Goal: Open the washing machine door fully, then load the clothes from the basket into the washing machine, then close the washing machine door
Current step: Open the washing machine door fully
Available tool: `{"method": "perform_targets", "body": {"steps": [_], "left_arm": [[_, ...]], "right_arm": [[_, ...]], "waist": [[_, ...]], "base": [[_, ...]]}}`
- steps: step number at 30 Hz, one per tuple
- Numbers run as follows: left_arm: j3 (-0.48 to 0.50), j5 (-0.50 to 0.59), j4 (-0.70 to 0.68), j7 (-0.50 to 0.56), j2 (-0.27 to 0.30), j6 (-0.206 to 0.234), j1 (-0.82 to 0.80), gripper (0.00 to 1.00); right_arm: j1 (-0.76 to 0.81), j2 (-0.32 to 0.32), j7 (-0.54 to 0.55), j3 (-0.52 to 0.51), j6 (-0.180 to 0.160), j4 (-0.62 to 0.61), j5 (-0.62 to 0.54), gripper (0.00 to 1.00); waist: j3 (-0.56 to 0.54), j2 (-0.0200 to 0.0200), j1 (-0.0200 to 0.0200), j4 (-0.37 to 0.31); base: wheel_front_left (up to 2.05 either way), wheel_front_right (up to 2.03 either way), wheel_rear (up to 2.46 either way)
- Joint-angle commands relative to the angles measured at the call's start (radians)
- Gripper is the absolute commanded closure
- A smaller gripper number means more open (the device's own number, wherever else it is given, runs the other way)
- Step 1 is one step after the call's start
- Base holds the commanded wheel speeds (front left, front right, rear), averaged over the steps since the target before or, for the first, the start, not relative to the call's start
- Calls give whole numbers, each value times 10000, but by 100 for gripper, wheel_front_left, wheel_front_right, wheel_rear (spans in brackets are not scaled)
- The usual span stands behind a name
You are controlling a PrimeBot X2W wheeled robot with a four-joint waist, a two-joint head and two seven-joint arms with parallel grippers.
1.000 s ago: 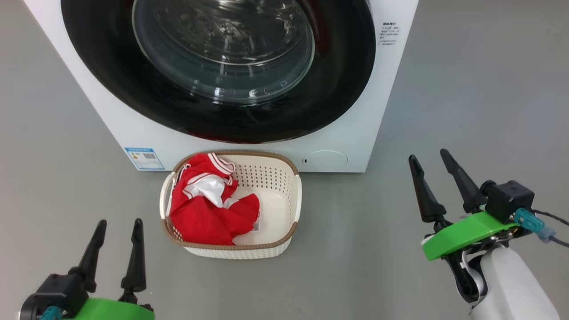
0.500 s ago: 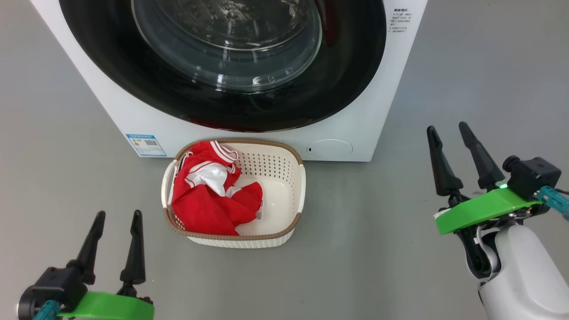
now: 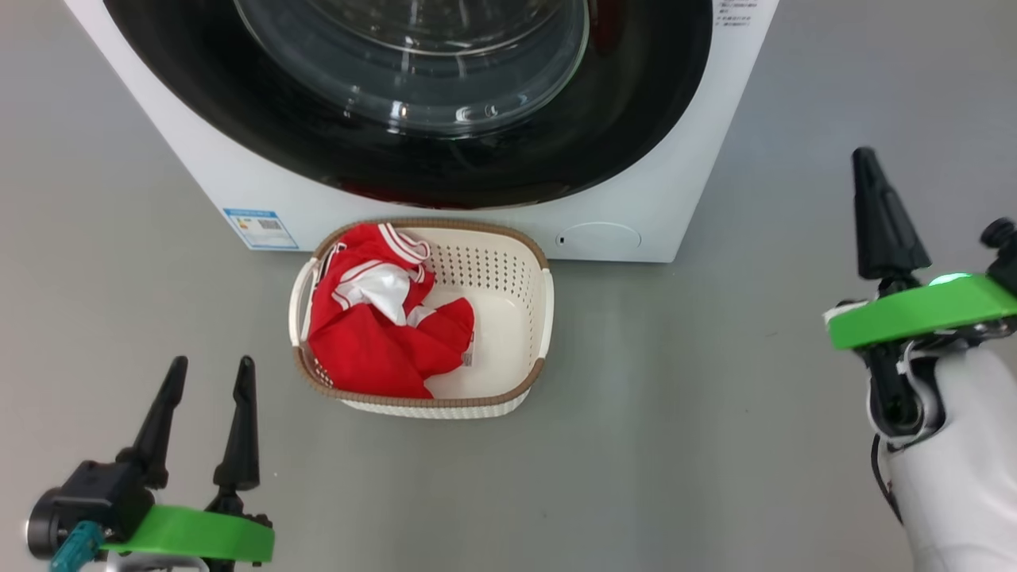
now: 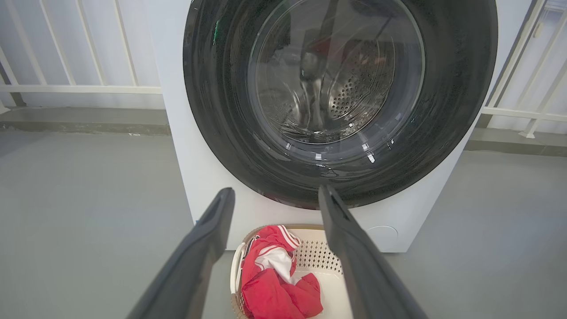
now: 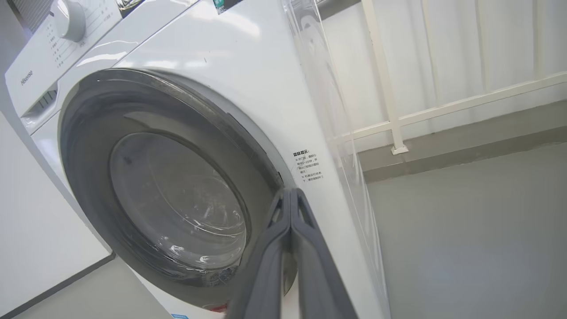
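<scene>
The washing machine point(image 3: 238, 199) stands ahead with its glossy black door point(image 3: 413, 159) closed flat against its front. The door point(image 4: 221, 110) and its glass bowl also face the left wrist camera. The cream basket point(image 3: 445, 402) sits on the floor just below the door, with the red clothes point(image 3: 373, 342) heaped in its left half. My left gripper point(image 3: 212, 364) hovers open at the lower left, short of the basket, empty. My right gripper point(image 3: 864, 155) is raised at the right of the machine, and its fingertips point(image 5: 290, 191) are pressed together, pointing at the door's right edge point(image 5: 266, 159).
Grey floor surrounds the machine and basket. A blue label point(image 3: 261, 228) and a small round flap point(image 3: 597, 238) sit low on the washer's front. A white railing point(image 5: 398, 119) runs behind the machine. The control dial point(image 5: 71, 20) is at the top left of the right wrist view.
My right gripper has risen, moved outward to the right and gone from open to shut. The head camera has shifted, sliding the scene upward. My left gripper stays open.
</scene>
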Motion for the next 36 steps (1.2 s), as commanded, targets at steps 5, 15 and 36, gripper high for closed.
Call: {"method": "perform_targets", "body": {"steps": [5,15,36], "left_arm": [[261,3,-349,-122,297,-31,-502,0],[219,-33,-442,-122,350,-31,-638,0],[255,-143,-597,-122,365,-31,-1169,0]], "right_arm": [[-787,-384,-74,154,16,75,1486,100],[-1977,-1097,271,615,16,845,4409,100],[-4680,-1795,3026,1123,16,2471,8482,100]], "waist": [[300,0,0,137],[655,0,0,265],[1722,0,0,548]], "base": [[0,0,0],[0,0,0],[0,0,0]]}}
